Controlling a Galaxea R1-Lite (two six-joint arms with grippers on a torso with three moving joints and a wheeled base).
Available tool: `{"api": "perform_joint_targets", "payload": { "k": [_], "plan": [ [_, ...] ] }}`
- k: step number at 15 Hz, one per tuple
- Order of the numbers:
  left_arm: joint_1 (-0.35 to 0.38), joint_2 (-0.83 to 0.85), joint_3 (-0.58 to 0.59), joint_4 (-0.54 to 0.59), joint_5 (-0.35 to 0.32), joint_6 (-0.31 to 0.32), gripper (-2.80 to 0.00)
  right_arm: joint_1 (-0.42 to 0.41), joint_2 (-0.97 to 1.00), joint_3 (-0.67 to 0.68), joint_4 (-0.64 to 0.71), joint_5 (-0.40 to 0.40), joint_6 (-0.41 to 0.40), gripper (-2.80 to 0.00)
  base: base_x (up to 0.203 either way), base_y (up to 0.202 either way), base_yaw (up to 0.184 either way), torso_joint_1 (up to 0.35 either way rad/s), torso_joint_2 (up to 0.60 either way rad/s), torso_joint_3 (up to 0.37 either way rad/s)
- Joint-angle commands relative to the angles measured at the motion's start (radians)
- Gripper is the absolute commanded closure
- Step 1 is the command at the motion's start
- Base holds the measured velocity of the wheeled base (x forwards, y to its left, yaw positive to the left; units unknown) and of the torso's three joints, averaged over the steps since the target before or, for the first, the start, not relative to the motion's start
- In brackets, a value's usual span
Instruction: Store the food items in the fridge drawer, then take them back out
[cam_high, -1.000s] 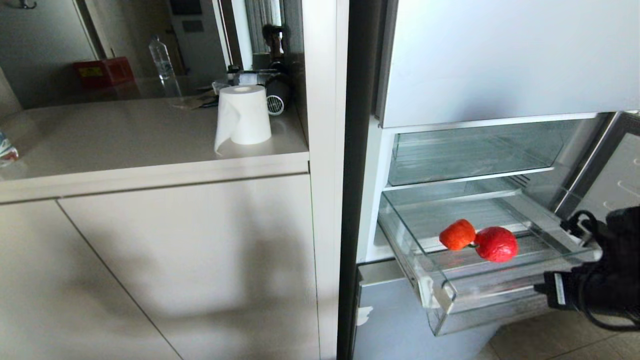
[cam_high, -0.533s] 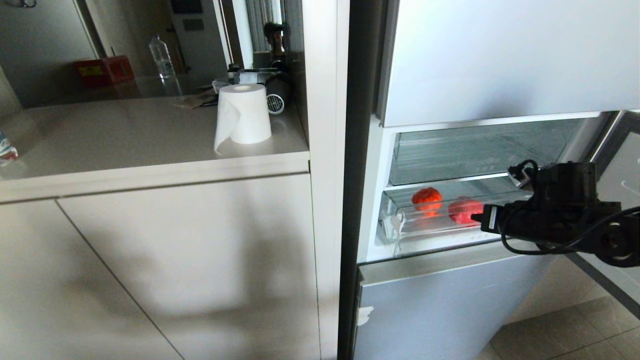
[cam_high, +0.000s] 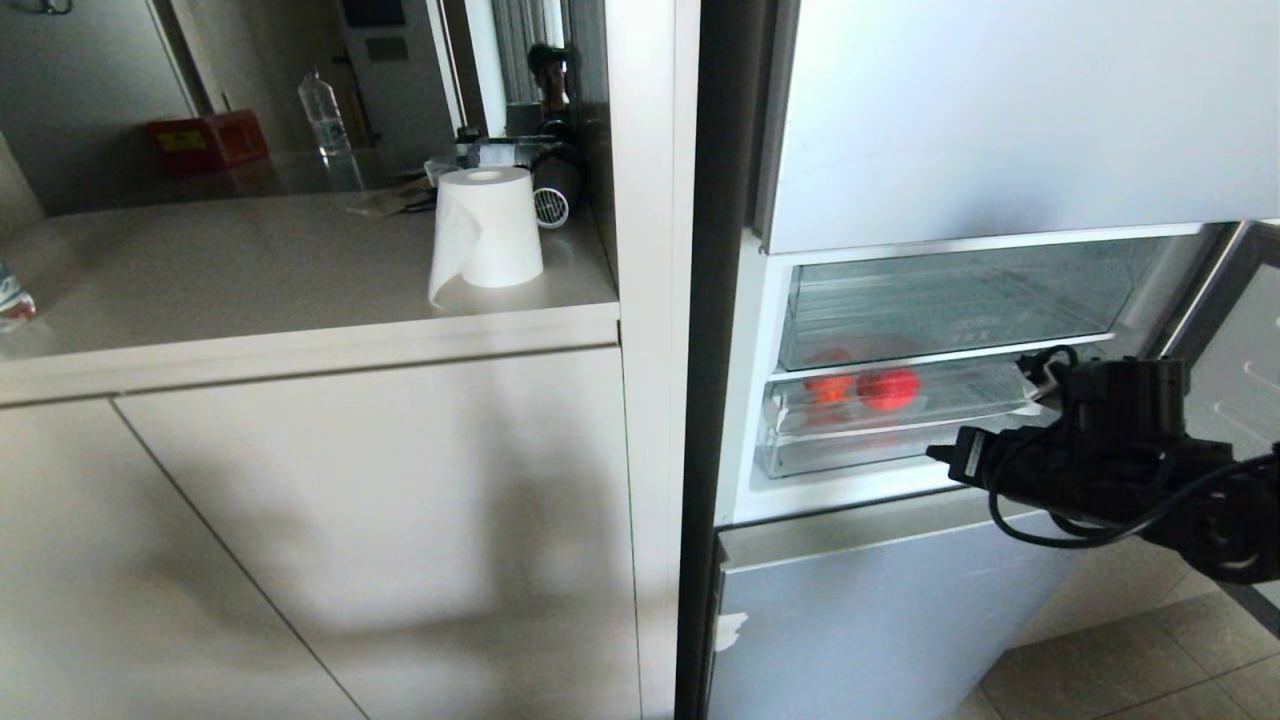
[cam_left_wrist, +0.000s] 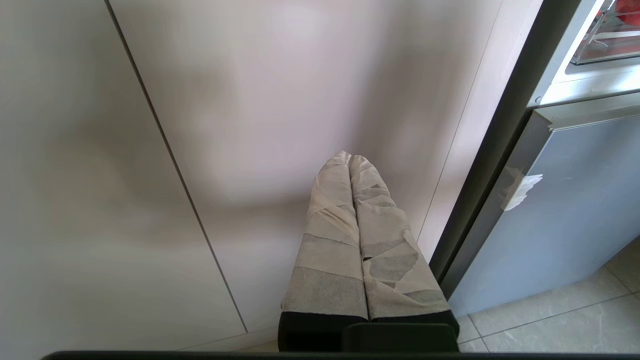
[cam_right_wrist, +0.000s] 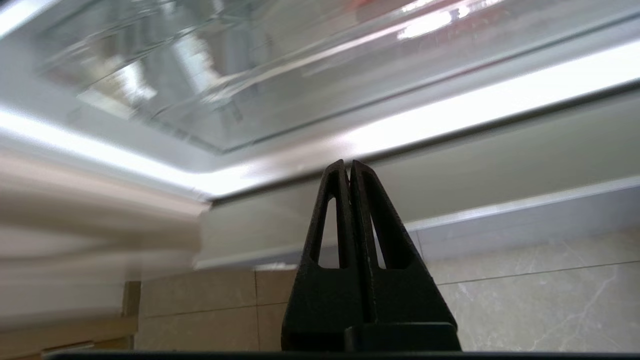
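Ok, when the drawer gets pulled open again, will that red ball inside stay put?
Probably not. The red ball looks round and glossy, so it would likely roll on the clear fridge drawer. It seems small and toy-like, probably light. The orange one beside it may get bumped.

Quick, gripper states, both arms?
Left gripper: shut, empty, parked by the cabinet.
Right gripper: shut, empty, by the fridge drawer.

Black right arm (cam_high: 1110, 450) with looped cables, perhaps a white label; left gripper (cam_left_wrist: 350, 165) fingers tape-wrapped
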Motion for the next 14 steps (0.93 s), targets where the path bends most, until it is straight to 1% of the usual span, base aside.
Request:
{"api": "perform_joint_targets", "payload": {
  "k": [1, 3, 5, 6, 8, 10, 11, 12, 13, 14],
  "plan": [
    [0.000, 0.000, 0.000, 0.000, 0.001, 0.000, 0.00, -0.003, -0.162, 0.077, -0.002, 0.000, 0.000, 0.00, 0.000, 0.000, 0.000, 0.000, 0.00, 0.000],
    [0.000, 0.000, 0.000, 0.000, 0.001, 0.000, 0.00, -0.014, -0.360, 0.170, 0.023, -0.002, -0.003, 0.00, 0.000, 0.000, 0.000, 0.000, 0.00, 0.000],
    [0.000, 0.000, 0.000, 0.000, 0.000, 0.000, 0.00, -0.026, -0.610, 0.258, 0.094, -0.003, -0.019, 0.00, 0.000, 0.000, 0.000, 0.000, 0.00, 0.000],
    [0.000, 0.000, 0.000, 0.000, -0.001, 0.000, 0.00, -0.032, -0.760, 0.305, 0.142, -0.004, -0.047, 0.00, 0.000, 0.000, 0.000, 0.000, 0.00, 0.000],
    [0.000, 0.000, 0.000, 0.000, 0.000, 0.000, 0.00, -0.044, -1.058, 0.386, 0.260, -0.016, -0.132, 0.00, 0.000, 0.000, 0.000, 0.000, 0.00, 0.000],
    [0.000, 0.000, 0.000, 0.000, -0.001, 0.000, 0.00, -0.059, -1.343, 0.469, 0.402, -0.049, -0.223, 0.00, 0.000, 0.000, 0.000, 0.000, 0.00, 0.000],
    [0.000, 0.000, 0.000, 0.000, 0.001, 0.000, 0.00, -0.069, -1.445, 0.525, 0.455, -0.063, -0.259, 0.00, 0.000, 0.000, 0.000, 0.000, 0.00, 0.000],
    [0.001, 0.000, 0.000, 0.000, 0.001, 0.000, 0.00, -0.079, -1.523, 0.610, 0.488, -0.077, -0.292, 0.00, 0.000, 0.000, 0.000, 0.000, 0.00, 0.000],
    [0.000, 0.000, 0.000, 0.000, 0.001, 0.000, 0.00, -0.087, -1.569, 0.701, 0.508, -0.091, -0.317, 0.00, 0.000, 0.000, 0.000, 0.000, 0.00, 0.000],
    [0.000, 0.000, 0.000, 0.000, 0.001, 0.000, 0.00, -0.086, -1.606, 0.746, 0.542, -0.103, -0.335, 0.00, 0.000, 0.000, 0.000, 0.000, 0.00, 0.000]
  ]
}}
